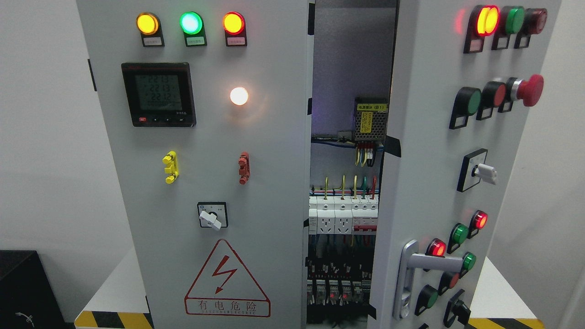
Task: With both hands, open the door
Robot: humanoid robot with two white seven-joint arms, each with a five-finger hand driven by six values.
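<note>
A grey electrical cabinet fills the head view. Its left door (205, 160) stands nearly shut and carries lit lamps, a digital meter (158, 94), a rotary switch (212, 215) and a red warning triangle (227, 281). Its right door (434, 173) is swung partly open toward me, with a silver lever handle (411, 269) low on its left edge and many push buttons. Between the doors a gap (347, 183) shows breakers, sockets and wiring. Neither of my hands is in view.
The cabinet stands on a white platform (114, 288) with yellow-black hazard tape (112, 320) along its front edge. A black box (23, 288) sits at the lower left. A red emergency stop button (530, 90) sticks out from the right door. White walls lie behind.
</note>
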